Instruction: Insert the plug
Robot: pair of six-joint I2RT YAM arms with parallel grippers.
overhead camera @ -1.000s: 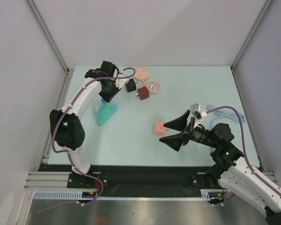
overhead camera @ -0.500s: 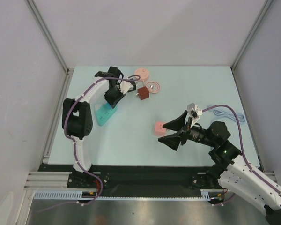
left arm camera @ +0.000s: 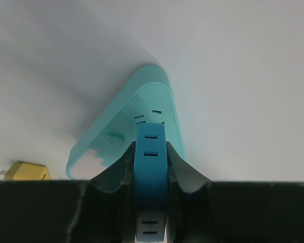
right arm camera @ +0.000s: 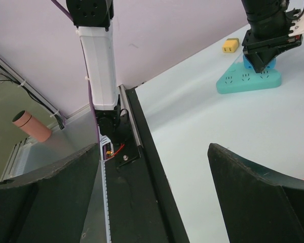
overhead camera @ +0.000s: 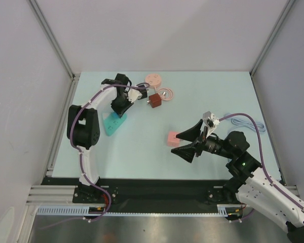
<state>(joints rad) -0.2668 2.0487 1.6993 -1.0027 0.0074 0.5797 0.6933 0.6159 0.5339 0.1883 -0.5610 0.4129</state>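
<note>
A teal triangular power strip [overhead camera: 113, 123] lies on the table at the left; it also shows in the left wrist view [left arm camera: 142, 121] and in the right wrist view [right arm camera: 249, 79]. My left gripper [overhead camera: 120, 105] stands over the strip's far end, shut on a blue plug [left arm camera: 151, 162]. In the left wrist view the gripper [left arm camera: 151, 150] holds the plug's far end against the strip's top face by its slots; I cannot tell whether the prongs are in. My right gripper [overhead camera: 188, 144] is open and empty beside a pink cube [overhead camera: 173, 138]; its jaws stand wide apart in the right wrist view [right arm camera: 152, 149].
A dark red adapter [overhead camera: 154, 100], a pink round socket [overhead camera: 153, 80] and a pink coiled ring [overhead camera: 166, 93] lie at the back. A yellow plug [left arm camera: 25, 172] lies near the strip. A pale cable [overhead camera: 249, 123] lies at the right.
My left gripper has come down over the strip's far end with the blue plug. The right gripper stayed in place.
</note>
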